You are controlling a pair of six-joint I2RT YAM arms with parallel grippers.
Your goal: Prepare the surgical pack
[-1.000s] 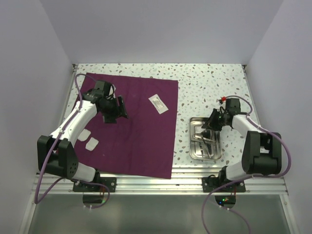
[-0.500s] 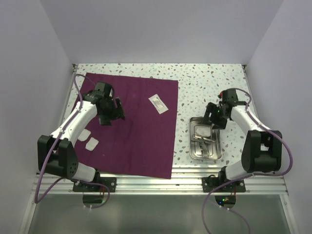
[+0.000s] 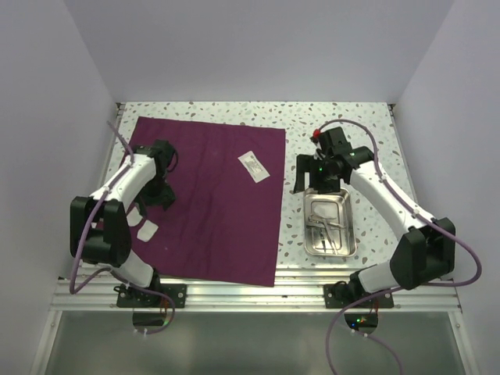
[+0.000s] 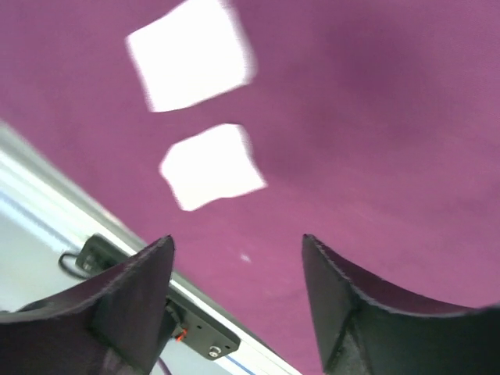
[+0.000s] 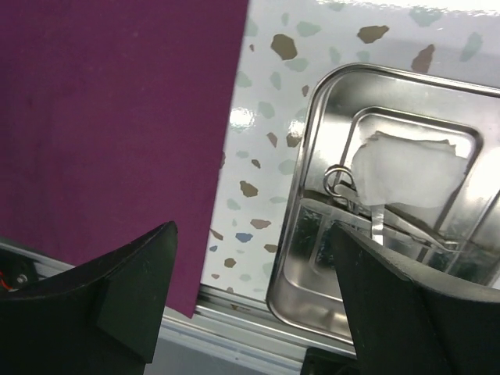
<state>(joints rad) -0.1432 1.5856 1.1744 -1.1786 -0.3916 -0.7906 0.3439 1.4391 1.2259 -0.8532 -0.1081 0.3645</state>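
The deep-maroon cloth [image 3: 211, 203] lies flat on the left half of the table. Two white pads [image 3: 147, 230] rest near its left edge, and the left wrist view shows them [image 4: 212, 166] just beyond my fingers. My left gripper [image 3: 156, 199] [image 4: 237, 238] hovers open over the cloth beside them, holding nothing. The steel tray [image 3: 348, 226] [image 5: 301, 234] sits right of the cloth with thin metal instruments [image 5: 344, 183] and a white pad [image 5: 402, 168] inside. My right gripper [image 3: 316, 181] [image 5: 254, 225] hangs open and empty above the tray's far left corner.
A small white packet [image 3: 253, 166] lies on the cloth near its far right corner. The speckled tabletop [image 3: 344, 125] shows around the tray. White walls close in the left, back and right sides. An aluminium rail [image 3: 258, 293] runs along the near edge.
My right gripper has opened and moved up and left from over the tray's far part, leaving a white pad inside. My left gripper has swung left from mid-cloth to the two pads.
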